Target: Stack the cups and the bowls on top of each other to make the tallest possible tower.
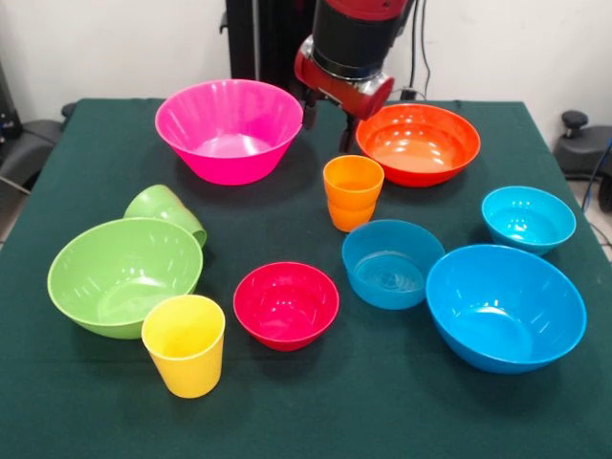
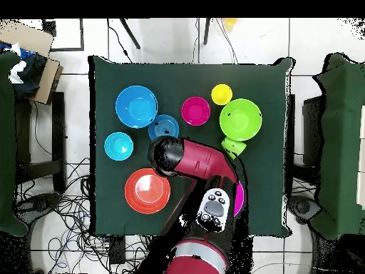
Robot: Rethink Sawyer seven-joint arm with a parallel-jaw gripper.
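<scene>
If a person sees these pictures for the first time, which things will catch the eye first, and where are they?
First comes the spread of bright plastic on the dark green table: the large pink bowl and orange bowl at the back, the light green bowl and large blue bowl in front. Then the red and black arm, which hangs above the orange cup in the middle. The green cup lies tipped over behind the light green bowl, while the yellow cup stands upright before it.
</scene>
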